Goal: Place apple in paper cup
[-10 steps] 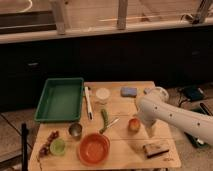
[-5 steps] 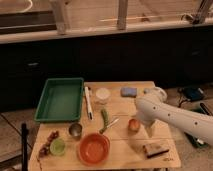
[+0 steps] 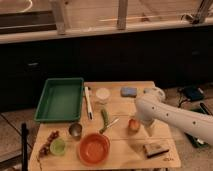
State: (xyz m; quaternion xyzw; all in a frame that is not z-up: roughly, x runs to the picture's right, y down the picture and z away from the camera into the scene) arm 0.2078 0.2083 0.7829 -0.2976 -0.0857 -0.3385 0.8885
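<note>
Jaws hang just right of the apple [image 3: 133, 124] on the bench [image 3: 122, 150], can't tell if they're open or closed. Paper cup [image 3: 103, 95] sits well apart, up-left toward the far edge.

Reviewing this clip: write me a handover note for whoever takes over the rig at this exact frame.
Gripper: low over the table, close beside the apple on its right. No grasp can be confirmed.
Apple: appears to rest on the table, right of centre.
Paper cup: upright near the far edge, between the green tray and the blue sponge. The apple is not in it.
Done: the gripper is at the apple.
Left: secure the apple, lift it, carry it to the cup and release.
</note>
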